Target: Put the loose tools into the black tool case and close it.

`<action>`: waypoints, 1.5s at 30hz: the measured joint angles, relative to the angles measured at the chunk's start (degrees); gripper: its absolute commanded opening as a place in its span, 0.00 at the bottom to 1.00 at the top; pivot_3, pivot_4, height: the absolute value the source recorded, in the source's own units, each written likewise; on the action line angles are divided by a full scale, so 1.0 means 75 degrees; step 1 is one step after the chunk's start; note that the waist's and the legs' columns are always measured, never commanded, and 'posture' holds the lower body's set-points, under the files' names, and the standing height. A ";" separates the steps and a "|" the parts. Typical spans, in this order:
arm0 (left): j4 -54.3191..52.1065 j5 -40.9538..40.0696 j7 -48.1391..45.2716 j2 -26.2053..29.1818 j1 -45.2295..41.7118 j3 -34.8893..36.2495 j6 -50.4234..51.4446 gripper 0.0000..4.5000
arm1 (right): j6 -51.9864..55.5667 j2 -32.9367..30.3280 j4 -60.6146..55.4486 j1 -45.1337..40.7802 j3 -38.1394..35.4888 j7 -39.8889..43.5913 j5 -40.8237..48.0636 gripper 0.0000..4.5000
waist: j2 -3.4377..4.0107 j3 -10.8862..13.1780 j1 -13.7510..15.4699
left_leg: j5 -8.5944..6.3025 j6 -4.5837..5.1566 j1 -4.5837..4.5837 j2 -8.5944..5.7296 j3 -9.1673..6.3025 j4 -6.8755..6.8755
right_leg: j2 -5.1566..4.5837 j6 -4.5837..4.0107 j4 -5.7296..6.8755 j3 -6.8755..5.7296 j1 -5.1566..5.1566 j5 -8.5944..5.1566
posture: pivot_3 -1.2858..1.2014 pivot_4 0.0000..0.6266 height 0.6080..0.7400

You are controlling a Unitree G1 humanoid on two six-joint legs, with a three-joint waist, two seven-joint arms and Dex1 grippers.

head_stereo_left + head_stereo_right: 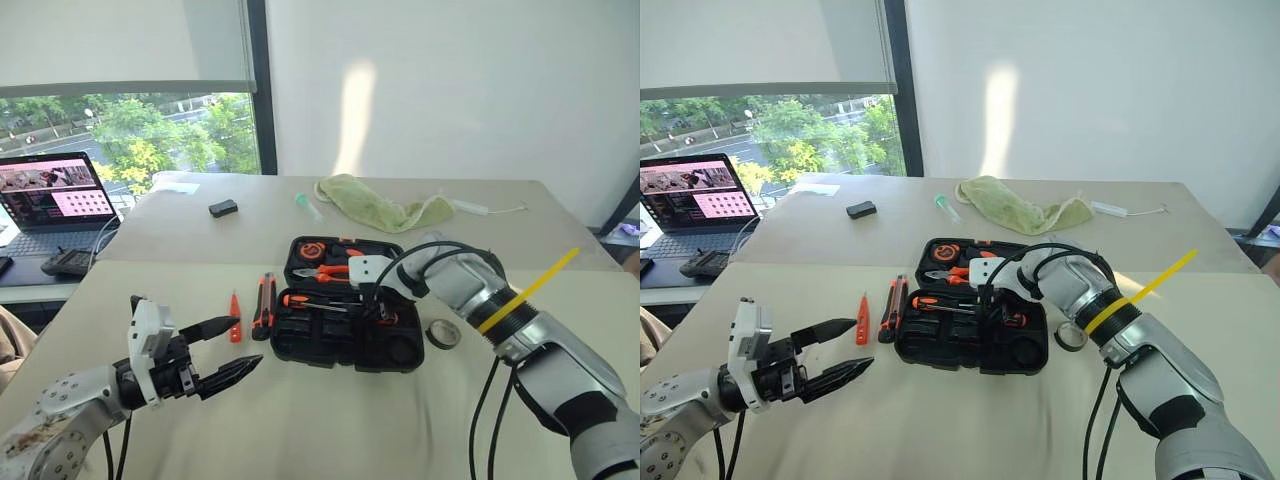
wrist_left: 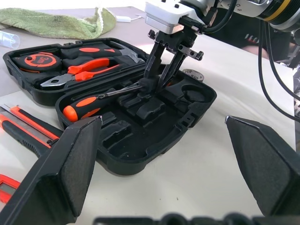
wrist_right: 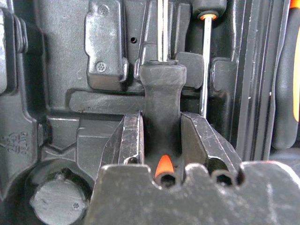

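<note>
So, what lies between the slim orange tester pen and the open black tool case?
In the left eye view, the orange-black utility knife lies between the tester pen and the case.

You get bright daylight from the window [image 1: 130, 135], a sun patch on the wall [image 1: 355, 110]; the right wrist view looks dim, perhaps slightly soft.

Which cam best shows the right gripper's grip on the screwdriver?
Right wrist view: the right gripper is shut on a screwdriver handle, close up. Left wrist view shows it from the side over the tool case; eye views show it small, partly hidden.
</note>
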 measured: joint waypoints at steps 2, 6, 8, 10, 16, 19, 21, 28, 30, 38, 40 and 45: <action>0.0000 0.0003 0.0028 0.0000 0.0000 -0.0016 0.0000 1.00 | -0.0082 -0.0040 -0.0001 0.0000 -0.0017 0.0067 -0.0035 0.18 | 0.0000 0.0000 0.0019 | 0.0000 0.0000 0.0000 0.0000 0.0000 0.0000 | 0.0000 0.0000 -0.0002 0.0000 0.0000 0.0000 | 0.52 0.24 1.00; -0.0006 0.0018 0.0098 0.0000 -0.0014 -0.0093 0.0000 1.00 | -0.0211 -0.0079 0.0005 0.0000 -0.0044 0.0192 -0.0138 0.18 | 0.0000 0.0000 0.0045 | 0.0000 0.0001 -0.0001 -0.0001 0.0000 0.0000 | -0.0001 0.0000 -0.0004 -0.0001 0.0001 0.0000 | 0.52 0.24 1.00; -0.0048 0.0019 0.0138 0.0000 -0.0018 -0.0115 0.0000 1.00 | -0.0260 -0.0079 0.0020 0.0000 -0.0057 0.0221 -0.0166 0.18 | 0.0000 0.0000 0.0049 | 0.0000 0.0000 -0.0001 -0.0001 0.0000 0.0000 | -0.0001 0.0000 -0.0004 0.0000 0.0001 0.0000 | 0.52 0.24 1.00; -0.0097 0.0018 0.0159 0.0000 -0.0019 -0.0141 -0.0001 1.00 | -0.0278 -0.0078 0.0051 0.0001 -0.0078 0.0236 -0.0170 0.18 | 0.0000 0.0000 0.0051 | 0.0000 0.0001 -0.0001 -0.0001 0.0000 0.0000 | -0.0001 0.0000 -0.0004 0.0000 0.0001 0.0000 | 0.52 0.24 1.00; -0.0118 0.0018 0.0252 0.0000 -0.0024 -0.0178 -0.0001 1.00 | -0.0298 -0.0078 0.0127 0.0002 -0.0155 0.0293 -0.0277 0.18 | 0.0000 0.0000 0.0055 | 0.0000 0.0001 -0.0001 -0.0002 0.0000 0.0001 | -0.0001 0.0000 -0.0004 -0.0001 0.0002 0.0000 | 0.52 0.24 1.00; -0.0128 0.0018 0.0285 0.0000 -0.0027 -0.0183 -0.0002 1.00 | -0.0252 -0.0153 0.0159 0.0101 -0.0224 0.0315 -0.0393 0.18 | 0.0000 0.0000 0.0050 | 0.0000 0.0000 -0.0002 -0.0001 0.0001 -0.0001 | 0.0000 0.0000 -0.0005 -0.0001 0.0000 0.0000 | 0.52 0.24 1.00; -0.0128 0.0018 0.0285 0.0000 -0.0026 -0.0182 -0.0010 1.00 | -0.0223 -0.0271 0.0133 0.0210 -0.0294 0.0336 -0.0410 0.18 | 0.0000 0.0001 0.0046 | 0.0000 0.0000 -0.0003 0.0000 0.0001 -0.0003 | 0.0002 0.0000 -0.0006 -0.0001 -0.0002 0.0000 | 0.52 0.24 1.00; -0.0094 0.0042 0.0261 0.0000 -0.0069 -0.0189 -0.0030 1.00 | -0.0114 -0.0324 0.0016 0.0315 -0.0366 0.0374 -0.0464 0.18 | 0.0001 0.0001 0.0001 | 0.0002 -0.0003 -0.0002 0.0004 0.0002 -0.0005 | 0.0008 0.0000 -0.0007 0.0000 -0.0003 0.0000 | 0.52 0.24 1.00; -0.0059 0.0078 0.0206 0.0001 -0.0074 -0.0192 -0.0060 1.00 | -0.0087 -0.0203 0.0050 0.0310 -0.0410 0.0347 -0.0491 0.18 | 0.0001 0.0001 -0.0028 | 0.0002 -0.0004 0.0000 0.0004 0.0002 -0.0005 | 0.0009 0.0000 -0.0005 0.0001 -0.0001 0.0000 | 0.52 0.24 1.00; 0.0070 0.0253 0.0005 0.0001 -0.0017 -0.0210 -0.0334 1.00 | -0.0208 0.0298 0.0550 0.0147 -0.0555 0.0233 -0.0666 0.18 | 0.0002 0.0001 -0.0159 | 0.0011 -0.0018 0.0014 0.0012 0.0001 -0.0010 | 0.0018 -0.0005 0.0009 0.0005 0.0000 0.0002 | 0.52 0.24 1.00; 0.0070 0.0307 -0.0031 0.0001 0.0065 -0.0210 -0.0361 1.00 | -0.0302 0.0360 0.0646 0.0115 -0.0556 0.0237 -0.0728 0.18 | 0.0001 0.0001 -0.0173 | 0.0011 -0.0018 0.0020 0.0012 0.0001 -0.0010 | 0.0018 -0.0010 0.0013 0.0009 0.0002 0.0005 | 0.52 0.24 1.00; 0.0069 0.0310 -0.0046 0.0000 0.0224 -0.0209 -0.0384 1.00 | -0.0493 0.0482 0.0717 0.0094 -0.0563 0.0322 -0.0866 0.18 | 0.0001 0.0001 -0.0182 | 0.0010 -0.0017 0.0034 0.0015 0.0002 -0.0010 | 0.0018 -0.0019 0.0032 0.0013 0.0002 0.0005 | 0.52 0.24 1.00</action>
